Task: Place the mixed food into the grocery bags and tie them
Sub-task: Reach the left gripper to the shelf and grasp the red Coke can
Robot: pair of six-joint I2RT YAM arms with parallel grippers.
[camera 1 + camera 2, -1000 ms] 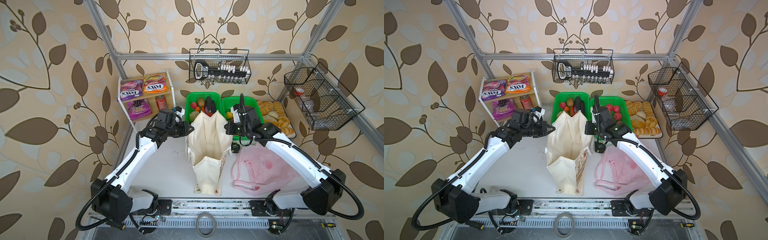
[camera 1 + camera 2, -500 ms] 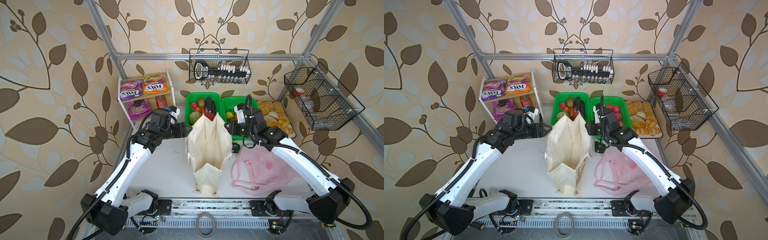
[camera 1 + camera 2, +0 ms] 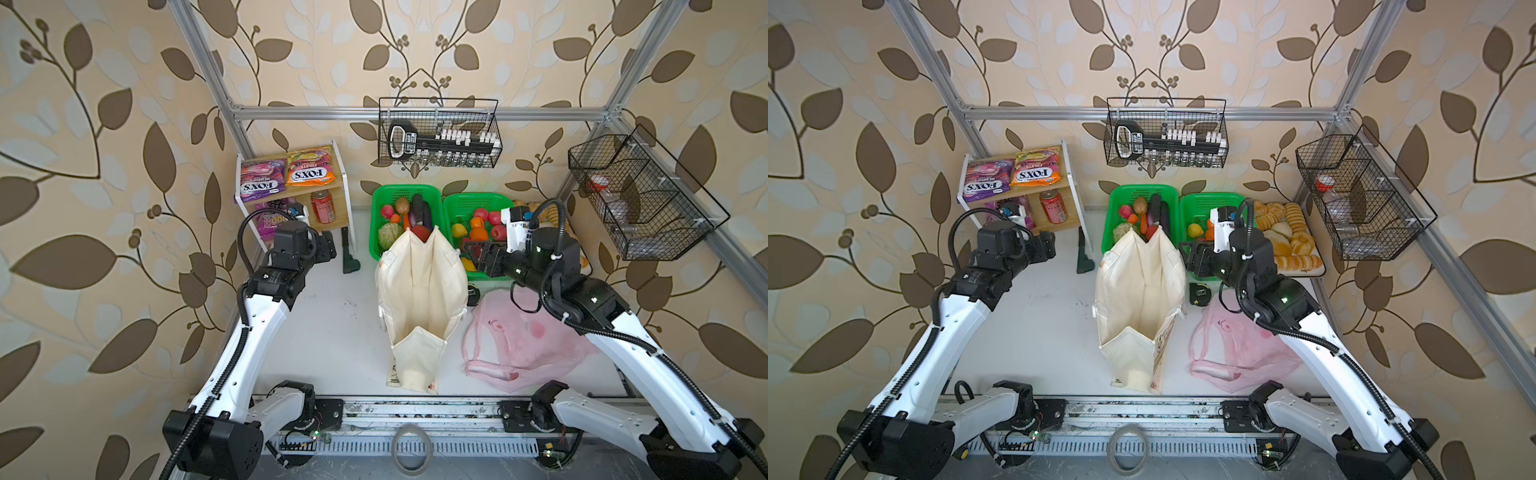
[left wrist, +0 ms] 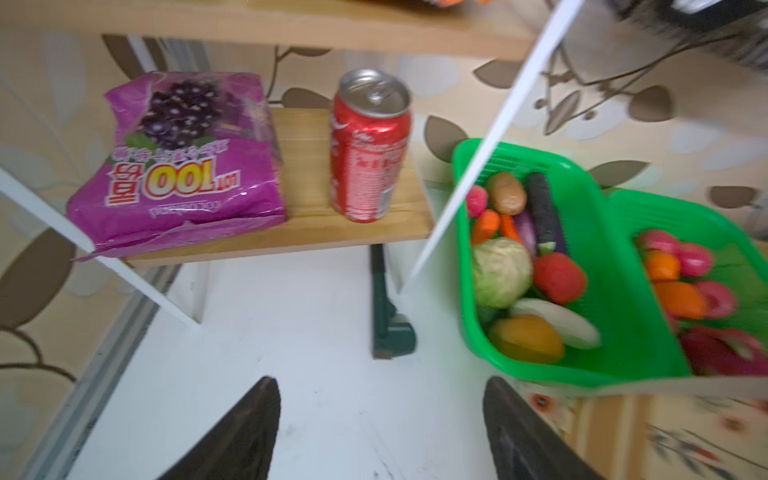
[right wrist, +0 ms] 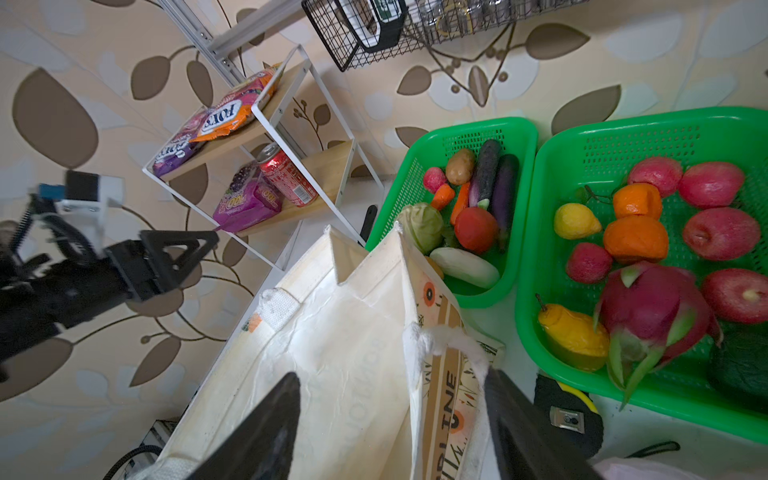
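I read FOX'S, upside down, on the orange packet (image 3: 309, 172) atop the shelf rack (image 4: 307, 174), upper left of centre in both top views. Lower down, the purple "100" packet (image 4: 183, 166) lies flat beside the upright red can (image 4: 370, 145). The cream tote (image 3: 419, 299) stands mid-frame, mouth up, its opening running top to bottom ("LINE" shows on its side). The pink bag (image 3: 523, 345) lies flat to its right. My left gripper (image 4: 380, 386) is spread wide and empty; my right gripper (image 5: 390, 378) is spread too, raised clear of the tote, just right of its rim, touching nothing.
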